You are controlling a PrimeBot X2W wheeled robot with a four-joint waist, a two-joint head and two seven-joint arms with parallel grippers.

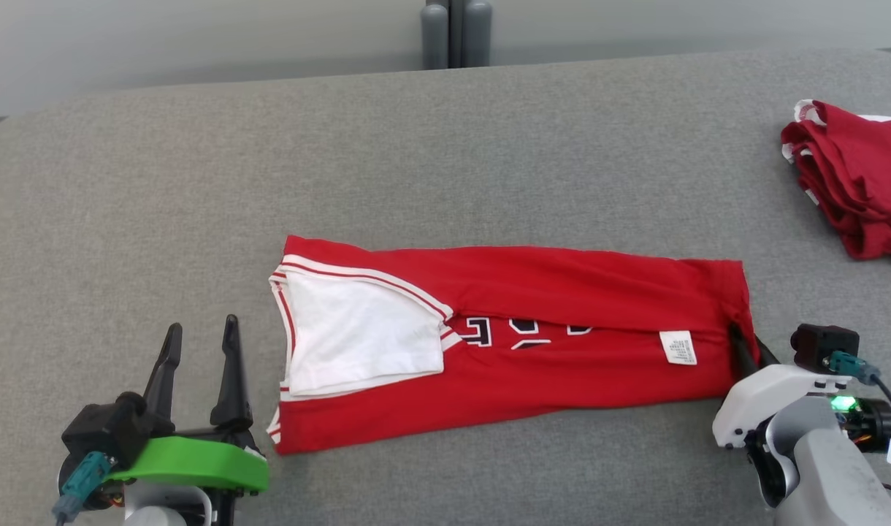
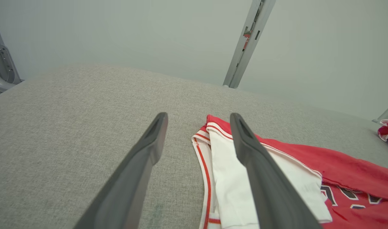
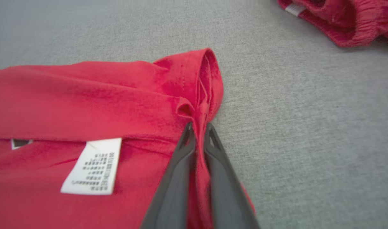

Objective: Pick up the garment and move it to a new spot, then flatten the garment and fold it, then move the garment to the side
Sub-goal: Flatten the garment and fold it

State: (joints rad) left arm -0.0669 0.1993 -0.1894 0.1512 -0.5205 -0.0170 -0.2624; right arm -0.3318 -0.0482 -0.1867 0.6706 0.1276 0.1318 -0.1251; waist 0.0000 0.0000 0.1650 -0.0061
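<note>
The garment is a red jersey with white trim, folded into a long strip across the grey surface, a white care label near its right end. My right gripper is shut on the red hem at that right end; the right wrist view shows the cloth pinched between the two dark fingers. My left gripper stands open at the lower left, apart from the jersey's white collar end, which lies just right of its fingers.
A second crumpled red garment lies at the far right edge of the grey padded surface. Grey posts stand behind the far edge. Bare grey fabric spreads left and beyond the jersey.
</note>
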